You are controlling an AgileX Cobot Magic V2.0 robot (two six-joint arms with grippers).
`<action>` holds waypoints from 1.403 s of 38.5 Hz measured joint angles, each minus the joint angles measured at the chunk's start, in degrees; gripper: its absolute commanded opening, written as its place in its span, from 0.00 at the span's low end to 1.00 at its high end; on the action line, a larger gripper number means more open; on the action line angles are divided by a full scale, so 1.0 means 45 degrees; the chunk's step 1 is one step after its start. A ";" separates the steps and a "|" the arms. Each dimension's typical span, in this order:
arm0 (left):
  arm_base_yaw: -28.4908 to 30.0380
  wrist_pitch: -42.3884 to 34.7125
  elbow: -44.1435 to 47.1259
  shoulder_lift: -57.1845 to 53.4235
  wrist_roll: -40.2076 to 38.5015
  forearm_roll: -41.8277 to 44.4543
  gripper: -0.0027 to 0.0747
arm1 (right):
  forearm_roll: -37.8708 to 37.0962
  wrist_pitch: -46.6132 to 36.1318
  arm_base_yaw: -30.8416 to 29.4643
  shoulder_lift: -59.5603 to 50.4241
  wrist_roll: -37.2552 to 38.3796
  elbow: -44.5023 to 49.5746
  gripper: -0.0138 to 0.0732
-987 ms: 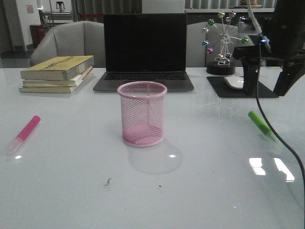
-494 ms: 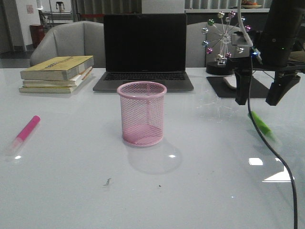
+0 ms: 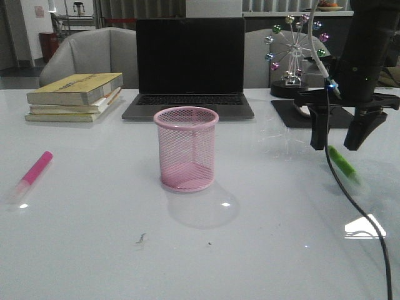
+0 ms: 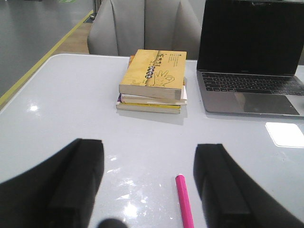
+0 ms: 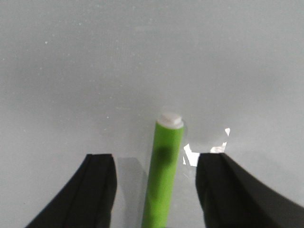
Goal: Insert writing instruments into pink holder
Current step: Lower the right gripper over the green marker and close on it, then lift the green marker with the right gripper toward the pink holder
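The pink mesh holder (image 3: pixel 186 149) stands upright and empty in the middle of the table. A green marker (image 3: pixel 342 164) lies flat at the right. My right gripper (image 3: pixel 338 147) hangs open just above its far end, one finger on each side; in the right wrist view the green marker (image 5: pixel 164 171) lies between the open fingers of that gripper (image 5: pixel 156 164). A pink marker (image 3: pixel 32 175) lies at the left. My left arm is out of the front view. In its wrist view the open left gripper (image 4: pixel 148 156) points nearly level, well above and short of the pink marker (image 4: pixel 183 202).
An open laptop (image 3: pixel 189 69) stands behind the holder. A stack of books (image 3: pixel 76 95) lies at the back left. A mouse pad with a white mouse (image 3: pixel 305 109) and a small ferris-wheel ornament (image 3: pixel 292 53) are at the back right. A cable (image 3: pixel 356 206) trails from the right arm.
My right gripper has come down and a little left, from beside the mouse pad to straddling the far end of the green marker. The markers and holder have not moved.
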 measured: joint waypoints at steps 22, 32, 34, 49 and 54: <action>0.0000 0.0000 0.0000 0.0000 0.0000 0.0000 0.65 | -0.0192 0.0347 0.0000 0.0592 0.0000 -0.0082 0.64; 0.0000 0.0000 0.0000 0.0000 0.0000 0.0000 0.65 | -0.0359 0.0396 0.0000 0.0704 0.0031 -0.0139 0.36; 0.0000 0.0000 0.0000 0.0000 0.0000 0.0000 0.65 | -0.0360 0.0396 0.0000 0.0701 0.0031 -0.0161 0.25; 0.0000 0.0000 0.0000 0.0000 0.0000 0.0000 0.65 | 0.0633 -0.0542 0.0050 0.0639 0.0031 -0.0378 0.23; 0.0000 0.0000 0.0000 0.0000 0.0000 0.0023 0.65 | 0.0845 -0.1513 0.0330 -0.0301 -0.0150 -0.0378 0.23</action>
